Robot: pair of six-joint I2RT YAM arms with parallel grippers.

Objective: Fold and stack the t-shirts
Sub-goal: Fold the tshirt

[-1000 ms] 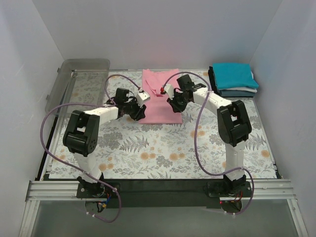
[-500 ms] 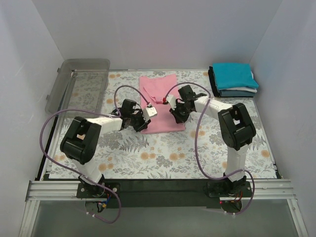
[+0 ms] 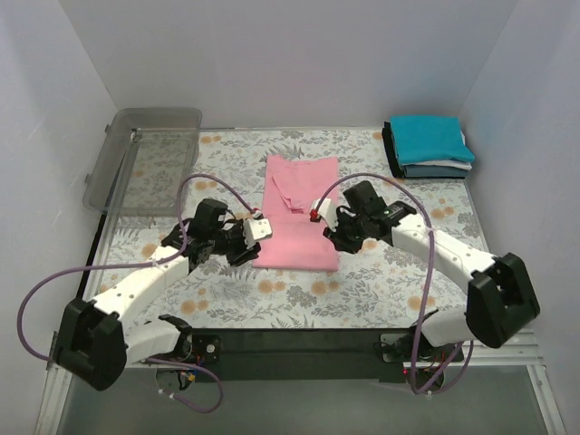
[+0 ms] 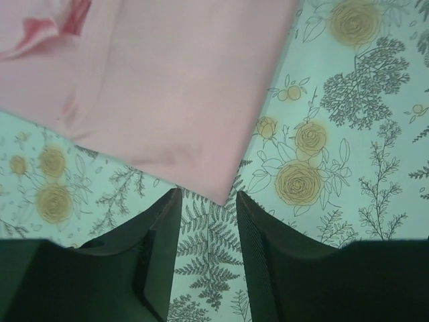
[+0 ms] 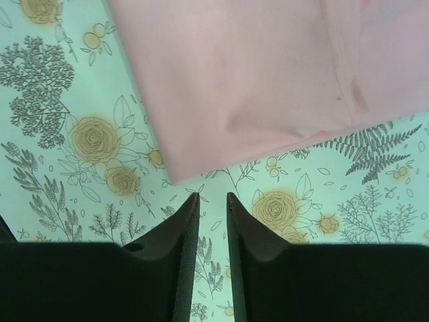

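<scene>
Pink t-shirt (image 3: 299,217) lay flat on the floral cloth (image 3: 362,290). Left gripper (image 4: 208,201) sat just off its near left corner, fingers slightly parted, empty. Right gripper (image 5: 213,199) sat off its near right corner, fingers narrowly parted, empty. Folded stack (image 3: 430,145) lay beyond its far right.

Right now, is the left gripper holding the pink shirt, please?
No, the left gripper sits open just short of a corner of the pink shirt.

Even, soft light — wrist views perhaps slightly soft.
</scene>
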